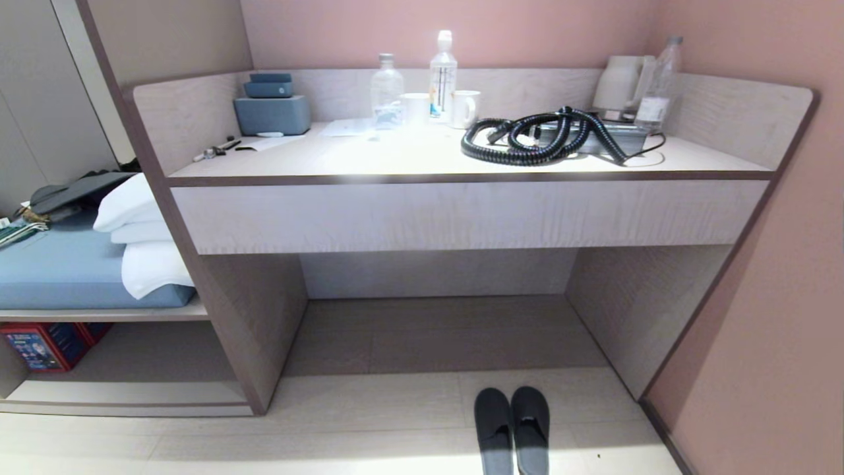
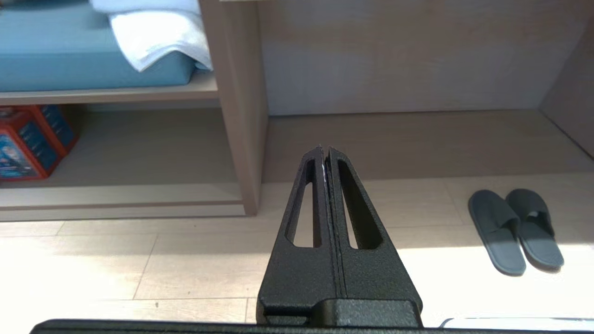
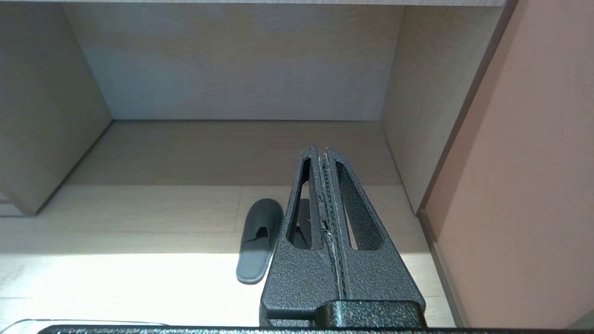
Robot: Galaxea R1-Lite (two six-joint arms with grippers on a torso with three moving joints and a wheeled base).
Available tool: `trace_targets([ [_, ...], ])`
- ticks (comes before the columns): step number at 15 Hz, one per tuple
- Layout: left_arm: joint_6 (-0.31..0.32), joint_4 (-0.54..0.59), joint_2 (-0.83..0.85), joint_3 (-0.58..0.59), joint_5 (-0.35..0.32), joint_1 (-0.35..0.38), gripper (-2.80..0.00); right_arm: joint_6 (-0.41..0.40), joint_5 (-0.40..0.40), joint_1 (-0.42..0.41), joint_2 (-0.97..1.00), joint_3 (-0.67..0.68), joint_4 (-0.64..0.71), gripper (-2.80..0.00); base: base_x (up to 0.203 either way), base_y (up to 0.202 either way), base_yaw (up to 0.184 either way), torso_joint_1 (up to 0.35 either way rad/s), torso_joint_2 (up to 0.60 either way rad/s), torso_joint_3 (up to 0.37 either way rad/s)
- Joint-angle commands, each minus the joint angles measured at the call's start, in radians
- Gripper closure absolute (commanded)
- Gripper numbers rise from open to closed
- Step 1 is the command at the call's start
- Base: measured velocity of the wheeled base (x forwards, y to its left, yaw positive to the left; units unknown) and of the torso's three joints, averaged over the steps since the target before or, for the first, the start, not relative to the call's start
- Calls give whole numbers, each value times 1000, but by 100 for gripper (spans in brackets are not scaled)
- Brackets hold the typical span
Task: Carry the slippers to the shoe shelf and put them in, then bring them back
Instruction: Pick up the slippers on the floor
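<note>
The dark grey slippers lie side by side on the pale floor in front of the desk recess, toes toward it. The shoe shelf is the low open cubby under the blue seat cushion, at the left. Neither arm shows in the head view. My left gripper hangs shut and empty above the floor, with the slippers off to one side and the shoe shelf on the other. My right gripper is shut and empty too; one slipper shows beside it, the other mostly hidden behind its fingers.
A red box stands in the cubby's left end. White pillows lie on the cushion. The desk top carries bottles, mugs, a kettle and a coiled black hose. A pink wall closes the right side.
</note>
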Motion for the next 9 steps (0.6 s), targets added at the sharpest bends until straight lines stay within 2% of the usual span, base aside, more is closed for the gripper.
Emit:
trace_targets([
  [1, -2, 0, 1, 0, 0, 1, 0, -2, 0, 1, 1, 0, 0, 0, 0, 0, 0, 12, 7, -168],
  [9, -3, -3, 1, 1, 0, 1, 0, -1, 0, 1, 1, 0, 0, 0, 0, 0, 0, 2, 1, -194],
])
